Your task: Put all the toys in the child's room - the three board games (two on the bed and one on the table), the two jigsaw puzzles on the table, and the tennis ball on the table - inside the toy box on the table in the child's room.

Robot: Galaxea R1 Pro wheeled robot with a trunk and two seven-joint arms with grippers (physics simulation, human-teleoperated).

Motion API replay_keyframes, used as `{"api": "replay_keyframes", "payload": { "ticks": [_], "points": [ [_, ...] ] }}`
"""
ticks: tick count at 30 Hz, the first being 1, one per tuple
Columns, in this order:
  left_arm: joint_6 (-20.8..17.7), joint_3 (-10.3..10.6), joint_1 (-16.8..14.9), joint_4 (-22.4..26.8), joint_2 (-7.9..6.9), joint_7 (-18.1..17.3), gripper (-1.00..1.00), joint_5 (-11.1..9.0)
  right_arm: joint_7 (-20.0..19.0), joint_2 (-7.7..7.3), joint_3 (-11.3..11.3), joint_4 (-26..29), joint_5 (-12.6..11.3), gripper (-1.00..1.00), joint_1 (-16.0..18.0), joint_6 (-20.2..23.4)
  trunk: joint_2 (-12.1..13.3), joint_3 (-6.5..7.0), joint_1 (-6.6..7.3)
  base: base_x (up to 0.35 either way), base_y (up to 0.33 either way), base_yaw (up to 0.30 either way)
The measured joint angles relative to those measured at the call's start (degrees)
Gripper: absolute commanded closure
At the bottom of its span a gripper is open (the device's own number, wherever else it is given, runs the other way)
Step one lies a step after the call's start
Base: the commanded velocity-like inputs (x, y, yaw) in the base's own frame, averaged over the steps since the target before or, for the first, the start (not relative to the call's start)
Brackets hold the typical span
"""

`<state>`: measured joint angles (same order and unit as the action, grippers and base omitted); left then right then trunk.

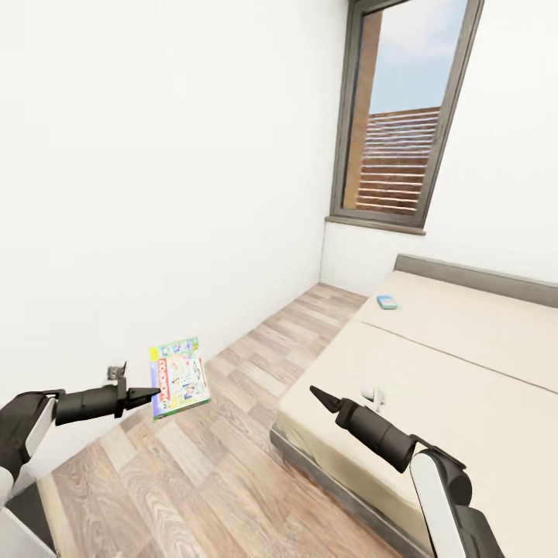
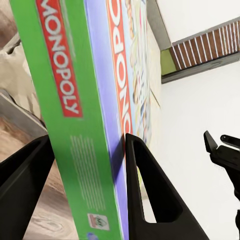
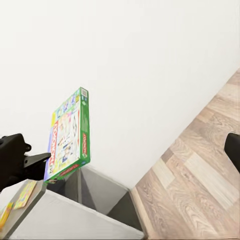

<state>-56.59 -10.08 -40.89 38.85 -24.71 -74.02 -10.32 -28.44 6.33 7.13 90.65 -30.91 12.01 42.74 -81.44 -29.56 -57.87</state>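
Left gripper (image 1: 155, 397): I've got it clamped on the Monopoly board game (image 1: 180, 377), jaws on either side of the box's green edge; box stands upright on edge in the air over the wood floor (image 1: 225, 465), near the white wall (image 1: 155, 194).
Right gripper (image 1: 316, 394): carrying nothing, hanging over the near corner of the bed (image 1: 465, 372); can't tell from these views whether its jaws are parted or closed.
Small blue board game (image 1: 387, 302): lying on the bed toward the headboard, near the window (image 1: 407, 116). Not picked up.
Worktop (image 3: 65, 220): a pale grey corner shows in the right wrist view below the held box, with a flat yellow item (image 3: 24, 194) at its edge, too small to identify.
Toy box: I see no game dropped in it here.
Progress, my read: early. One game in hand and not delivered, one on the bed; third game, puzzles and ball unaccounted for.
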Motion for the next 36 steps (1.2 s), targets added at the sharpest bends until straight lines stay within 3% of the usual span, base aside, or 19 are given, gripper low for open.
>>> {"api": "replay_keyframes", "payload": {
  "ticks": [8, 16, 36],
  "points": [
    [-0.1, 0.22, -0.01, 0.01, -0.05, 0.02, 1.0, -0.19, 0.1, 0.08, 0.0, 0.01, -0.01, -1.0, 0.0, 0.0, 0.0, 0.0, 0.01, -0.056, -0.287, 0.292],
    [-0.07, 0.2, -0.02, 0.02, -0.07, -0.09, 1.0, -0.16, 0.17, 0.06, 0.02, -0.02, -0.04, -1.0, 0.0, -0.01, 0.0, 0.0, 0.02, -0.002, -0.036, 0.292],
    [-0.21, 0.14, -0.02, 0.05, -0.06, -0.17, 1.0, -0.22, 0.15, 0.03, 0.0, 0.0, -0.03, -1.0, -0.01, 0.0, 8.01, 3.59, 4.4, 0.0, 0.0, 0.292]
  ]
}}
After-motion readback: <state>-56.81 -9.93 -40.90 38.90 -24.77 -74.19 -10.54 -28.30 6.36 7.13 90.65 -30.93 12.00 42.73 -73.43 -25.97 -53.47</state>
